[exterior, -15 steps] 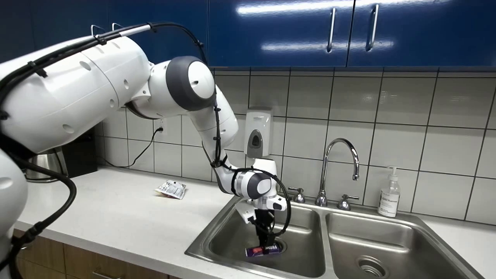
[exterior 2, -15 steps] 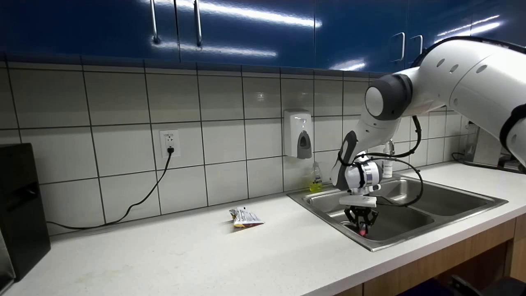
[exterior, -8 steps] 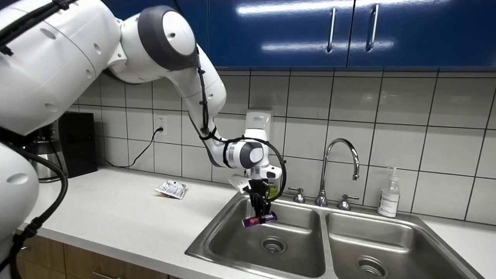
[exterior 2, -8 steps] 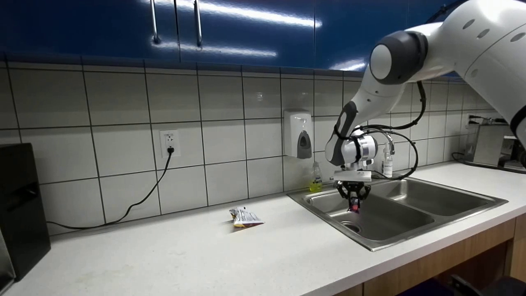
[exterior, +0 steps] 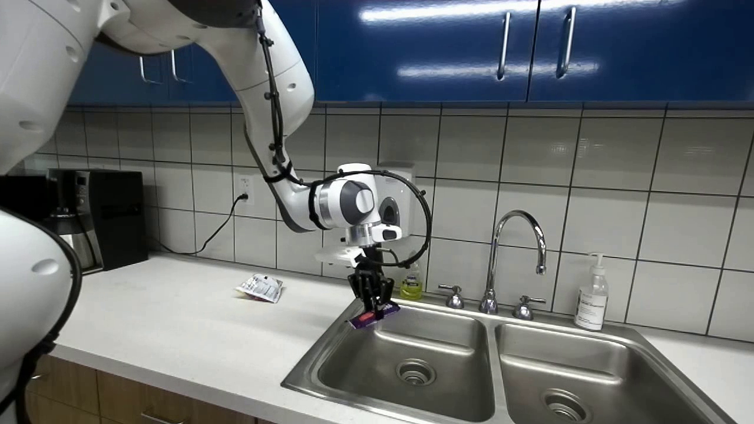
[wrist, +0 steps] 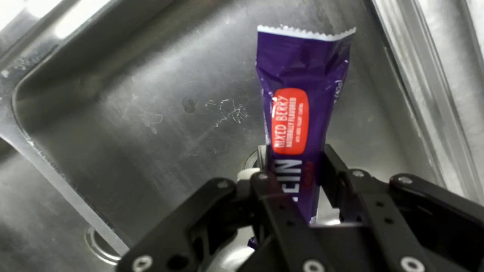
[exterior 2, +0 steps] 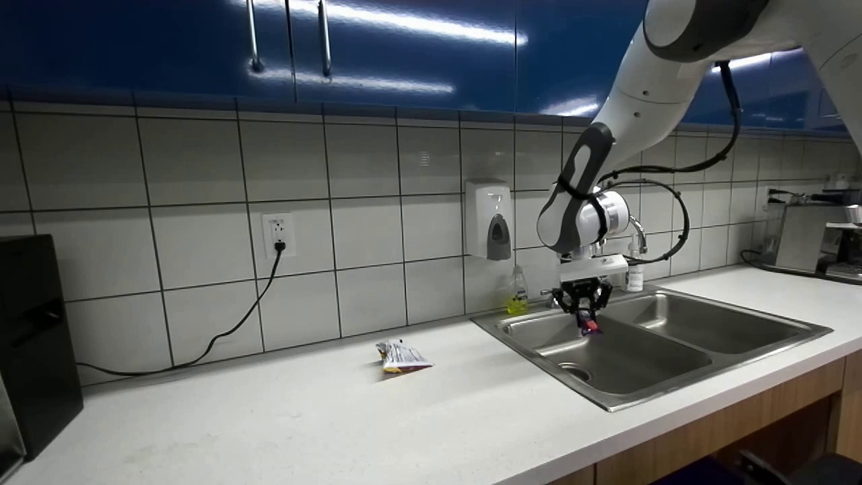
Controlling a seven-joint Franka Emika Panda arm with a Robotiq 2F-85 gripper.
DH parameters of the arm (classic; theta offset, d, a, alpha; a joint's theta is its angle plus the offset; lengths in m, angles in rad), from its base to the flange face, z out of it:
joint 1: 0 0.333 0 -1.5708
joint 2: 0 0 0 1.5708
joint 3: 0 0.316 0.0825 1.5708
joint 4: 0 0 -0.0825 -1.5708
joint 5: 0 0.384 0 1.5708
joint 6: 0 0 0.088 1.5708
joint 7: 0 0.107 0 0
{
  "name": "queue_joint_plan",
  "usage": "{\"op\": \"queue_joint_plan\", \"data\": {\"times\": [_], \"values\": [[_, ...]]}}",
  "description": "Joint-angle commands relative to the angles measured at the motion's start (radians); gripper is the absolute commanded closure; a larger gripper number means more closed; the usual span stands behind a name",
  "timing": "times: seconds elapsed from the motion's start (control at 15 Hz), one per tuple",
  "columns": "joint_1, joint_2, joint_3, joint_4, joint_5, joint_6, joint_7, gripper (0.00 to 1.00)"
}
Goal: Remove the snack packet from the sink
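Note:
My gripper [exterior: 376,313] is shut on the snack packet [exterior: 364,320], a slim purple wrapper with a red label. In the wrist view the fingers press the packet [wrist: 291,121] from both sides near its middle, and one end sticks out ahead. The gripper's near parts hide much of its other end. The packet [exterior 2: 590,327] hangs in the air above a basin of the steel sink [exterior: 459,388], which also shows in an exterior view [exterior 2: 626,350]. It is apart from the basin floor.
A crumpled silver bag [exterior: 260,288] lies on the white counter [exterior: 177,330] beside the sink. A chrome faucet [exterior: 493,259], a yellow soap bottle [exterior: 411,287] and a pump bottle [exterior: 591,300] stand behind it. A wall dispenser [exterior 2: 489,219] and blue cabinets [exterior 2: 404,54] are above.
My gripper has lifted the packet from low in the basin near the drain. It has risen, moved toward the basin's back corner near the counter, and turned a little. The silver bag has not moved.

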Motion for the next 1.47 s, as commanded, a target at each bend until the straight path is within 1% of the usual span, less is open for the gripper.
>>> {"op": "queue_joint_plan", "data": {"times": [0.0, 0.33, 0.53, 0.87, 1.13, 1.4], "values": [[0.024, -0.136, 0.02, -0.159, -0.131, 0.046, -0.059, 0.91], [0.06, -0.215, 0.083, -0.308, -0.27, 0.168, -0.078, 0.91], [0.075, -0.23, 0.131, -0.377, -0.31, 0.251, -0.117, 0.91], [0.104, -0.215, 0.21, -0.45, -0.288, 0.354, -0.221, 0.91], [0.117, -0.194, 0.257, -0.47, -0.286, 0.377, -0.265, 0.91], [0.111, -0.171, 0.293, -0.471, -0.273, 0.387, -0.301, 0.91]]}}
